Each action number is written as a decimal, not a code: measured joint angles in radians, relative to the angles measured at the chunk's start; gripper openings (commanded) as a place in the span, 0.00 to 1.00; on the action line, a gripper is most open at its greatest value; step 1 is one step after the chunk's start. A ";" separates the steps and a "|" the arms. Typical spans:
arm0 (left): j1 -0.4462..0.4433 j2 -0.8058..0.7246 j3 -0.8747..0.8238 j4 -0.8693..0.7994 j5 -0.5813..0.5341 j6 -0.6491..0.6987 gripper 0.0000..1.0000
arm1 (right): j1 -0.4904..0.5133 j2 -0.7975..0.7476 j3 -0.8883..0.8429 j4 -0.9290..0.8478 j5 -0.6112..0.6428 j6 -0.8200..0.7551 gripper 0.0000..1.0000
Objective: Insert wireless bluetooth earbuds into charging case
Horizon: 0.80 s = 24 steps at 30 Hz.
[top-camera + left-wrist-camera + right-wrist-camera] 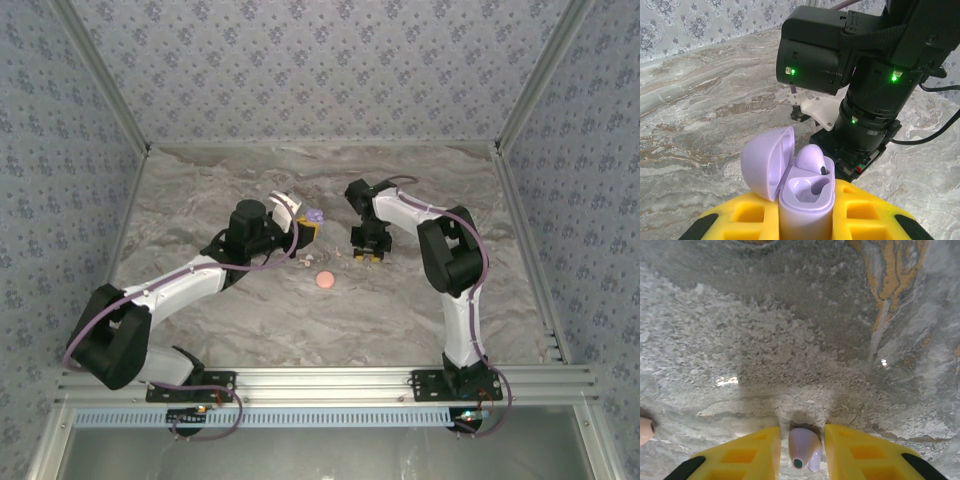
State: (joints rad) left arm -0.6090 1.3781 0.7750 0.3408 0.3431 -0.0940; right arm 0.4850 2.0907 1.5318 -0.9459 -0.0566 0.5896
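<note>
2 grippers work close together over the middle of the marble table [250, 320]; your left gripper [303, 228] is clamped tight on the lilac charging case [805, 205], which stands upright between its yellow fingers [860, 220]; the case lid [765, 162] is swung open to the left; 1 seated lilac earbud [810, 157] sits in the far well of the case, and the near well [815, 189] shows bare lilac plastic.

Your right gripper [802, 452] points down at the table just to the right of the held case; its yellow fingers [750, 457] stand a little apart with 1 loose lilac earbud [803, 445] lying between them, dark tip toward the camera; a thin dark gap shows on each side of it, so the pads do not appear to press it, and it seems to rest on the marble.

From the left wrist camera you see the right arm [870, 75] looming black just behind the open case, green lights lit.

1 pink round case [324, 280] lies closed on the table, near both grippers and on the side toward the bases, touching neither; a pinkish object [644, 430] shows at the left edge of the right wrist camera, too cut off to name.
</note>
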 measured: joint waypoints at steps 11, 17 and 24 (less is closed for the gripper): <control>0.000 0.000 0.000 0.000 0.000 0.000 0.14 | 0.000 0.001 -0.004 0.001 0.016 -0.003 0.19; 0.000 0.000 0.000 0.000 0.000 0.000 0.14 | 0.005 0.000 -0.003 0.000 0.035 -0.051 0.18; 0.000 0.000 -0.011 0.006 0.000 0.000 0.14 | 0.008 -0.008 -0.011 0.008 0.040 -0.172 0.18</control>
State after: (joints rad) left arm -0.6090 1.3781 0.7635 0.3473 0.3431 -0.0944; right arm 0.4927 2.0830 1.5208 -0.9379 -0.0170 0.4175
